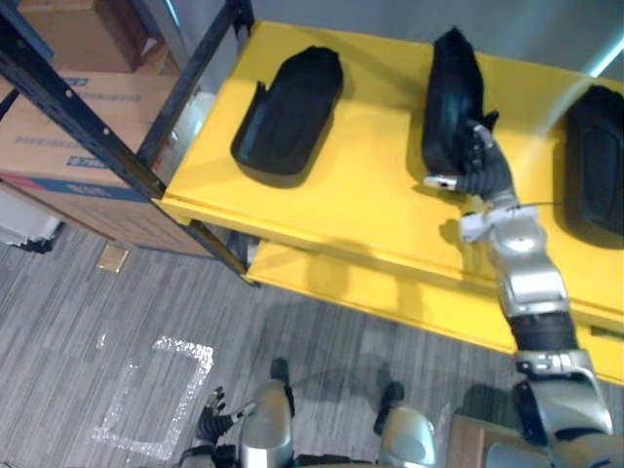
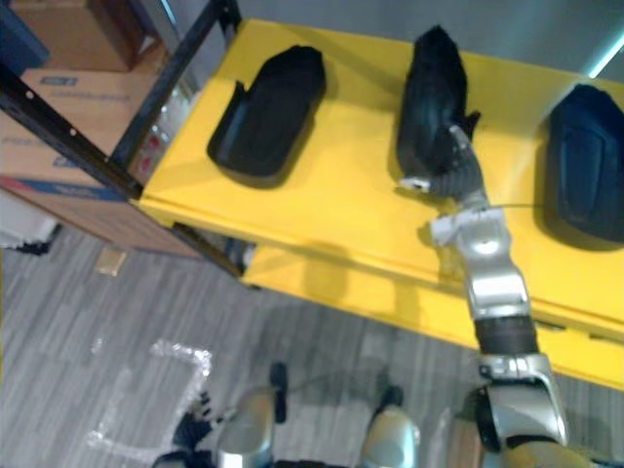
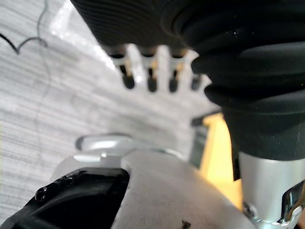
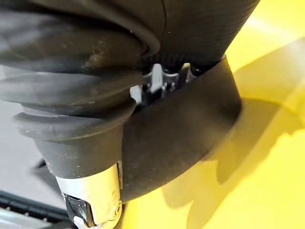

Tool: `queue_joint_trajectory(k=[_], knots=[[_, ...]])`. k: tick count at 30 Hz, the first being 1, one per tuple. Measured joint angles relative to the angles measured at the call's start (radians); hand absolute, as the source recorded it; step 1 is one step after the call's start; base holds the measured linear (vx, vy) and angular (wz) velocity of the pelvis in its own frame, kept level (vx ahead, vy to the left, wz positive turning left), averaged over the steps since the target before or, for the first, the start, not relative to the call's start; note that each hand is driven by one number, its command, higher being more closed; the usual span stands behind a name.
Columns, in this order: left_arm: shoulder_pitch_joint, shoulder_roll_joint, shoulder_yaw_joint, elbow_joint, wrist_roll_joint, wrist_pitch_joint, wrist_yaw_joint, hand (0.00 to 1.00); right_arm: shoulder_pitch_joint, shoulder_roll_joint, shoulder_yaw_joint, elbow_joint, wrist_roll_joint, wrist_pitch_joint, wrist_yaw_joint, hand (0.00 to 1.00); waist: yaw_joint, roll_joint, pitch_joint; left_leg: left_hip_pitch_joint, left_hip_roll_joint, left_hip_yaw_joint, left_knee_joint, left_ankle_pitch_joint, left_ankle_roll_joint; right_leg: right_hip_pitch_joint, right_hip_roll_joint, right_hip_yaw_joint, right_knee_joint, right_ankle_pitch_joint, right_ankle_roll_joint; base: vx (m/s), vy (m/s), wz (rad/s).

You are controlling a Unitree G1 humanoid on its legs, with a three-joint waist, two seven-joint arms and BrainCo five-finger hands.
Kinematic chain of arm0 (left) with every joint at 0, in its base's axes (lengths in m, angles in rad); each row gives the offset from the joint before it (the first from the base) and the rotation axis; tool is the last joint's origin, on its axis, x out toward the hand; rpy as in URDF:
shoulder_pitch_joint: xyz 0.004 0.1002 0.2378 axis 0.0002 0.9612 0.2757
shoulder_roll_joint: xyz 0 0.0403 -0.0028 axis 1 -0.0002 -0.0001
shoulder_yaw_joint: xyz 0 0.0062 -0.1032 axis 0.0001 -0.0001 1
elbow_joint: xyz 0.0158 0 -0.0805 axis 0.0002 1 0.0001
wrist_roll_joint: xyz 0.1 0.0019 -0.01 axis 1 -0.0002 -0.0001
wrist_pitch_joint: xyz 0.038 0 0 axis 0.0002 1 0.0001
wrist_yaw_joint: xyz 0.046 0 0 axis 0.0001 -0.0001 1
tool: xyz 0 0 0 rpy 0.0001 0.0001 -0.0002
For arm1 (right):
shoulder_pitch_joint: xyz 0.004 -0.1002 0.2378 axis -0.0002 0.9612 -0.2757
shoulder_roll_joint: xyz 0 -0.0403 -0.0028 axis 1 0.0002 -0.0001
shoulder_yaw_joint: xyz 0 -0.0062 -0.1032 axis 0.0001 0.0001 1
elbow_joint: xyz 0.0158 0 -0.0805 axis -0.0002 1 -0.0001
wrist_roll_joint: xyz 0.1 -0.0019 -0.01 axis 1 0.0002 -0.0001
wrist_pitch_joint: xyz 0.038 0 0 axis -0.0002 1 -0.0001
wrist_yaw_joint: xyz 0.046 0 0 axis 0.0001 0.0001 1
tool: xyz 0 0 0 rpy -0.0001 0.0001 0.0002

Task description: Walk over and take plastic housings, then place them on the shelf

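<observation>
Yellow shelf point(image 1: 370, 214): left housing point(image 1: 290, 112) and right housing point(image 1: 597, 156) parked either side of the right hand point(image 1: 483, 161), which is open against the middle housing point(image 1: 448, 93).

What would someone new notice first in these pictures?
First the bright yellow shelf with three black shells: the left housing and right housing lying flat, the middle housing tipped on edge. The right hand is spread open at that one's near end; the left hand hangs open, low over the grey floor.
</observation>
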Motion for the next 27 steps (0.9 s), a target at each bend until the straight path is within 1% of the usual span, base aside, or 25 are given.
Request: queue_joint_trajectory(k=[4, 6, 11, 13, 16, 18, 21, 22, 25, 27], knots=[[0.001, 0.002, 0.002, 0.0, 0.0, 0.001, 0.006, 0.0, 0.066, 0.005, -0.014, -0.083, 0.0, 0.011, 0.03, 0.0, -0.004, -0.007, 0.001, 0.0, 0.002, 0.002, 0.0, 0.0, 0.0, 0.0, 0.002, 0.001, -0.004, 0.0, 0.0, 0.0, 0.0, 0.0], [0.001, 0.01, 0.003, 0.001, -0.001, 0.002, 0.006, 0.0, 0.109, 0.011, -0.013, -0.13, 0.001, 0.016, 0.065, 0.0, -0.008, -0.023, -0.003, 0.001, 0.004, 0.005, 0.0, -0.001, -0.001, -0.001, 0.005, 0.002, -0.006, 0.0, 0.0, 0.01, -0.021, -0.03], [0.002, 0.018, 0.026, 0.005, 0.0, 0.002, 0.006, 0.0, 0.193, 0.038, -0.009, -0.194, 0.002, 0.017, 0.088, 0.0, -0.007, -0.058, -0.018, 0.002, 0.011, 0.012, 0.002, -0.006, -0.004, 0.0, 0.013, 0.009, -0.017, 0.003, -0.003, 0.0, -0.018, -0.05], [0.002, 0.019, 0.033, 0.005, 0.0, 0.002, 0.006, 0.0, 0.205, 0.041, -0.001, -0.2, 0.002, 0.017, 0.09, 0.0, -0.006, -0.066, -0.022, 0.001, 0.016, 0.015, 0.003, -0.01, -0.005, 0.0, 0.019, 0.012, -0.023, 0.005, -0.005, -0.01, -0.016, -0.08], [0.002, 0.021, 0.033, 0.006, 0.0, 0.002, 0.006, 0.0, 0.214, 0.041, 0.009, -0.207, -0.004, 0.015, 0.091, 0.0, -0.006, -0.068, -0.023, 0.0, 0.018, 0.02, 0.011, -0.017, -0.005, 0.001, 0.02, 0.02, -0.023, 0.005, -0.005, -0.02, -0.004, -0.07], [0.002, 0.021, 0.033, 0.006, 0.0, 0.001, 0.006, 0.0, 0.223, 0.041, 0.012, -0.209, -0.044, 0.002, 0.093, 0.0, -0.006, -0.068, -0.023, -0.002, 0.018, 0.021, 0.02, -0.025, -0.004, 0.002, 0.02, 0.023, -0.023, 0.006, -0.004, -0.01, 0.004, -0.05], [0.002, 0.021, 0.033, 0.006, 0.0, 0.001, 0.006, 0.0, 0.233, 0.041, 0.012, -0.211, -0.071, -0.023, 0.082, 0.0, -0.005, -0.069, -0.022, -0.005, 0.019, 0.021, 0.035, -0.033, -0.001, 0.002, 0.019, 0.023, -0.025, 0.006, -0.003, 0.0, 0.0, 0.0], [0.002, 0.021, 0.033, 0.006, 0.0, 0.001, 0.006, 0.0, 0.233, 0.041, 0.012, -0.211, -0.074, -0.025, 0.081, 0.0, -0.005, -0.069, -0.022, -0.006, 0.019, 0.021, 0.037, -0.035, -0.001, 0.002, 0.019, 0.023, -0.025, 0.006, -0.003, 0.0, 0.0, 0.0], [0.002, 0.02, 0.033, 0.005, 0.0, 0.001, 0.006, 0.0, 0.233, 0.042, 0.018, -0.211, -0.092, -0.031, 0.044, 0.0, -0.005, -0.069, -0.022, -0.017, 0.019, 0.017, 0.041, -0.036, 0.0, 0.001, 0.019, 0.019, -0.027, 0.007, -0.002, -0.01, -0.004, 0.04], [0.002, 0.02, 0.033, 0.005, 0.0, 0.001, 0.006, 0.0, 0.23, 0.042, 0.02, -0.198, -0.095, -0.033, 0.003, 0.0, -0.003, -0.069, -0.022, -0.017, 0.019, 0.014, 0.051, -0.037, 0.001, 0.002, 0.019, 0.017, -0.028, 0.007, -0.002, 0.01, -0.011, 0.04]])
